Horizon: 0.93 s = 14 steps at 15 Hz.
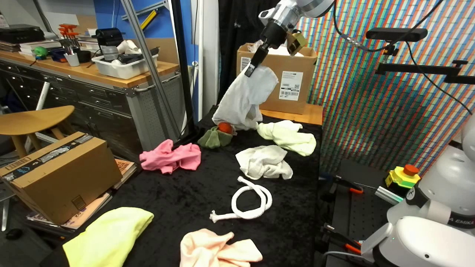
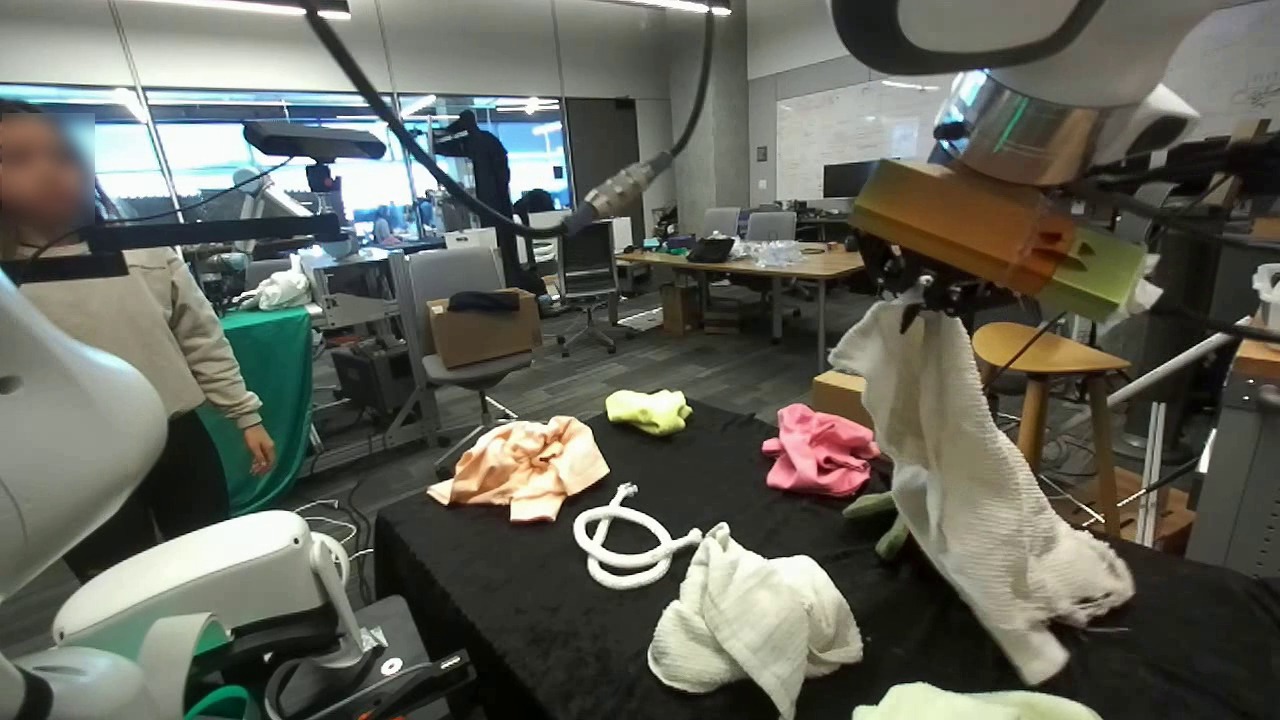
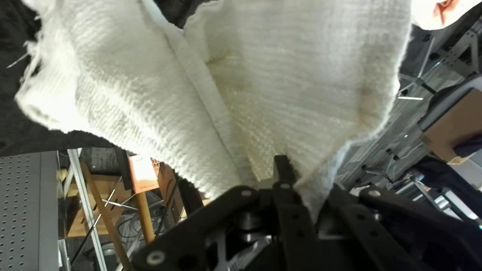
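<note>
A long white ribbed towel (image 1: 245,98) hangs from my gripper (image 1: 249,70), its lower end down at the black table cloth. In the wrist view the towel (image 3: 308,67) is pinched at a corner, and my gripper (image 3: 295,180) is shut on it; folds hide part of the fingers. Beside the towel's foot sit a green cloth (image 1: 214,138) and a round orange-red thing (image 1: 225,128). A pale yellow-green cloth (image 1: 289,137) and a crumpled white cloth (image 2: 760,620) lie nearby. Farther off are a pink cloth (image 2: 822,450) and a knotted-looking white rope (image 1: 253,214).
A peach cloth (image 2: 530,465) and a yellow cloth (image 1: 111,233) lie on the table (image 1: 167,200). Behind the towel stands a cardboard box (image 1: 289,105). A metal post (image 1: 148,55) rises beside the table, and a person (image 2: 110,320) stands near the robot base.
</note>
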Motion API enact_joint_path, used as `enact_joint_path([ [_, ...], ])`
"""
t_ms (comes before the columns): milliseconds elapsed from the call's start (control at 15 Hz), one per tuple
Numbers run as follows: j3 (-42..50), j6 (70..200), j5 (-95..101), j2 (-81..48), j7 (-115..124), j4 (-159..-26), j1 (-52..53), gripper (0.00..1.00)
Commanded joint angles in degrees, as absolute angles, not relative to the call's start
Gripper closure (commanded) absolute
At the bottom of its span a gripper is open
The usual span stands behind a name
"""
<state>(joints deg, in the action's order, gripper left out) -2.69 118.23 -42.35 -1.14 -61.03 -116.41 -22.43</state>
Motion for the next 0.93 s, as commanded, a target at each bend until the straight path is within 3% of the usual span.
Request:
enact_joint_path([
  [0, 3.6, 119.5, -43.7, 13.3, -60.5, -127.2, -17.1, 0.97],
  [533, 8.9, 118.8, -34.0, 38.9, -45.6, -135.8, -13.9, 0.98],
  [867, 8.7, 120.5, -24.7, 44.0, -35.3, -135.9, -10.8, 0.98],
])
